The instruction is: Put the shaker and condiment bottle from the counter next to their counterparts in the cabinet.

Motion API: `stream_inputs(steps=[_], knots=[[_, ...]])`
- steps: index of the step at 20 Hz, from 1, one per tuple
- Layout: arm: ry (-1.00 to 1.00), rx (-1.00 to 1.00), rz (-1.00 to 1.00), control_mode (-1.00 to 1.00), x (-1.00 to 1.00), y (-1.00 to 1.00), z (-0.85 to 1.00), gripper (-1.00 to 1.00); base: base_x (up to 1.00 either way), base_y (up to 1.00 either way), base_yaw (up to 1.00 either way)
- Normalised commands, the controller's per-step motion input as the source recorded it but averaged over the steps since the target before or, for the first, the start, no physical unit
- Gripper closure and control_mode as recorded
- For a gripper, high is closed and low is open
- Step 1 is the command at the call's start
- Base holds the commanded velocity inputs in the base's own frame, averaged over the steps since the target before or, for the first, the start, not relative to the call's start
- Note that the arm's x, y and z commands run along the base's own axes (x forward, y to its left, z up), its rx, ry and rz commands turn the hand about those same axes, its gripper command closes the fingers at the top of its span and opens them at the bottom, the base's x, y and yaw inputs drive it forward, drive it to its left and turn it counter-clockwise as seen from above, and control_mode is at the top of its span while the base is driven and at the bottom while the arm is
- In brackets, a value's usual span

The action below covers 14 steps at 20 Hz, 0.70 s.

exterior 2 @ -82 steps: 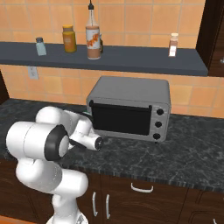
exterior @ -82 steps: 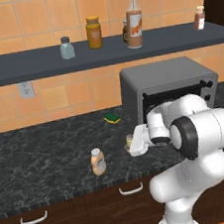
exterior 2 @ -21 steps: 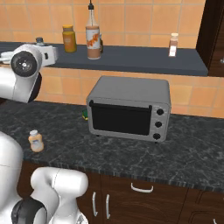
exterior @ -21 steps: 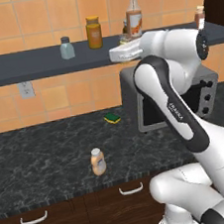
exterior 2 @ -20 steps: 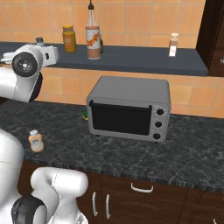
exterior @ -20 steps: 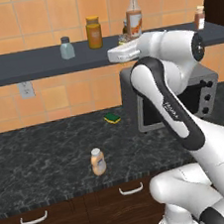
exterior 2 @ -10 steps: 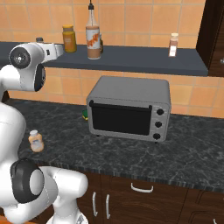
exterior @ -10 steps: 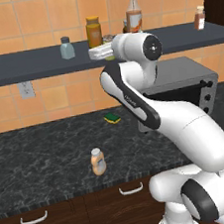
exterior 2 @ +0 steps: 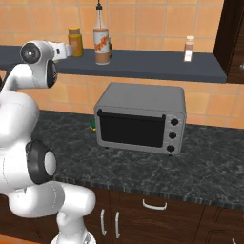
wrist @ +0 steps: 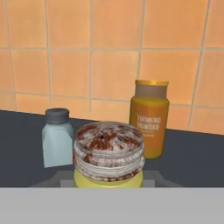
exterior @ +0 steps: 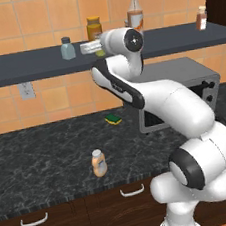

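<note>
Up at the cabinet (exterior: 29, 70), end effector (exterior: 85, 48) grips the shaker (wrist: 108, 153).

The amber jar (wrist: 148, 118) reads "TURMERIC POWDER" — the sauce bottle's (exterior 2: 101, 45) label stays illegible.

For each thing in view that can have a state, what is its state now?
gripper: shut on the shaker, level with the shelf
shaker: held upright in the jaws
condiment bottle: upright on the counter
toaster oven: door closed
glass shaker: upright on the shelf
</note>
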Motion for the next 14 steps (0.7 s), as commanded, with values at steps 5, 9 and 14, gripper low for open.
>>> stream_inputs(steps=[5,9,14], knots=[[0.11,0.00,0.02,-1.00,0.49,0.15,-0.04,1.00,0.00,0.00,0.00],[0.12,0.00,0.15,-1.00,0.31,0.08,-0.24,1.00,0.00,0.00,0.00],[0.03,0.00,0.12,-1.00,0.11,0.00,-0.19,1.00,0.00,0.00,0.00]])
